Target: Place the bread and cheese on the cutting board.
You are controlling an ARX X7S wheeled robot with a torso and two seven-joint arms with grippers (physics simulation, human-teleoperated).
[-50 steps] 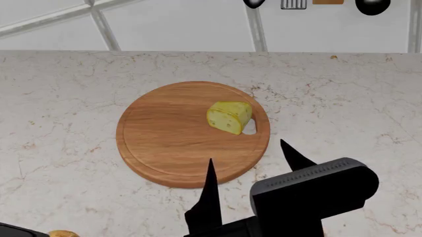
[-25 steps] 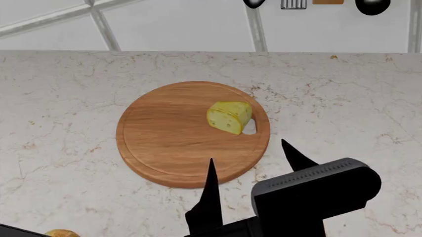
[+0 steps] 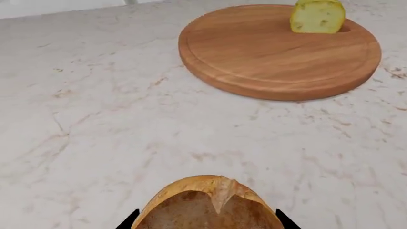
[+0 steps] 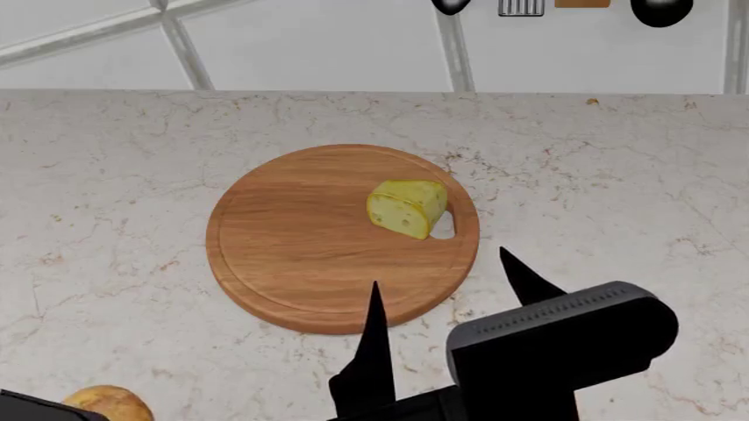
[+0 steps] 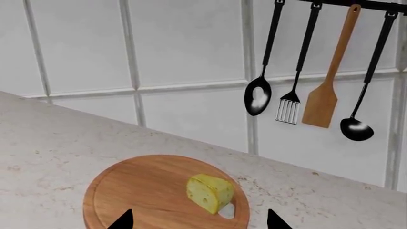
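Left wrist view: bread seated between the left gripper fingertips, apparently held, though only the tips show, so grip firmness hard to confirm; well short of the cutting board, on whose far side stands the cheese beside the oval hole. Head view: right gripper hovering just past the board's near edge, fingers spread wide, nothing held; bread peeking in well off the board's near-left side; cheese on the board's right half. Right wrist view: cheese upright on the board, utensils hanging on the tiled wall beyond. Likely a light roll, firm crust over soft crumb, best pinched gently across its widest middle. No brands, labels or legible writing anywhere.
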